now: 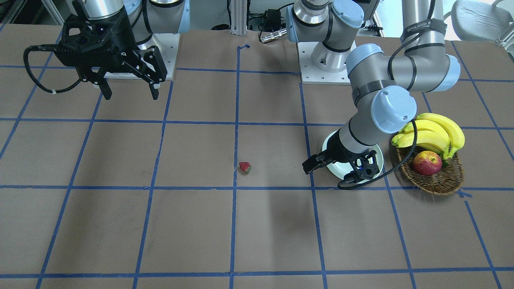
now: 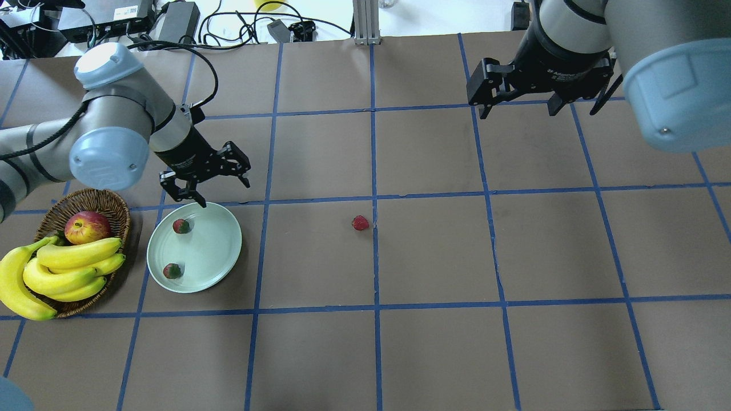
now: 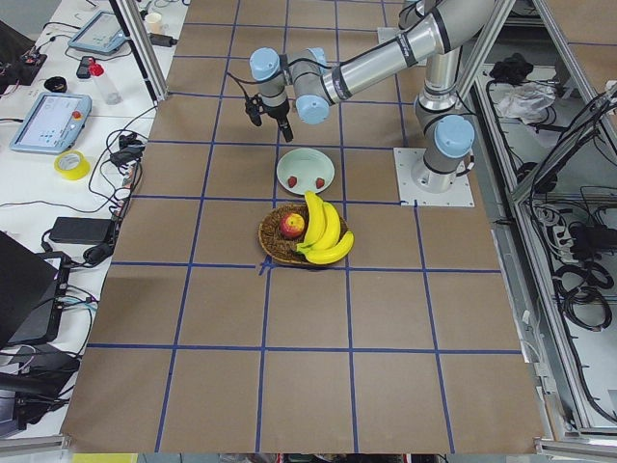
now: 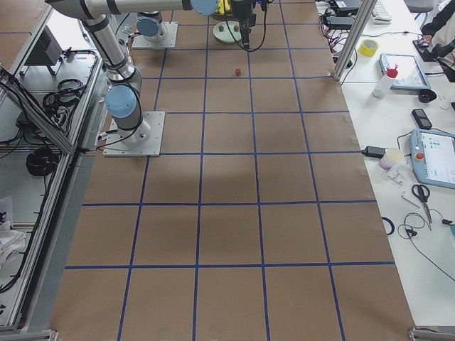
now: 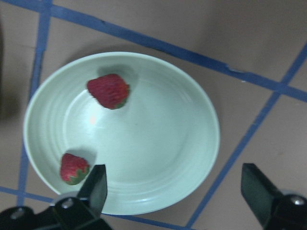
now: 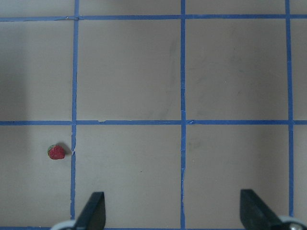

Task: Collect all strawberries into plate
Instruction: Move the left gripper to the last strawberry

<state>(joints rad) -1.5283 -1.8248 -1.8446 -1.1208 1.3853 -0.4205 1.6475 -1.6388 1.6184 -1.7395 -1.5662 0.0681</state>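
1. Overhead exterior view: the plate (image 2: pixel 211 251) sits just beside the basket (image 2: pixel 117 208). A far strawberry (image 2: pixel 181 226) and a near strawberry (image 2: pixel 172 270) are in it, so I'd say two of three are done.
2. The loose strawberry (image 2: pixel 360 222) lies on the table (image 2: pixel 434 354), well apart from the plate, roughly between the arms.
3. The left gripper (image 2: pixel 224 194) hovers over the plate's far rim, pointing down, jaws spread wide with nothing in them. Looks like a drop-off pose to me.
4. The right gripper (image 2: pixel 518 112) hangs high near its base, also spread and empty.
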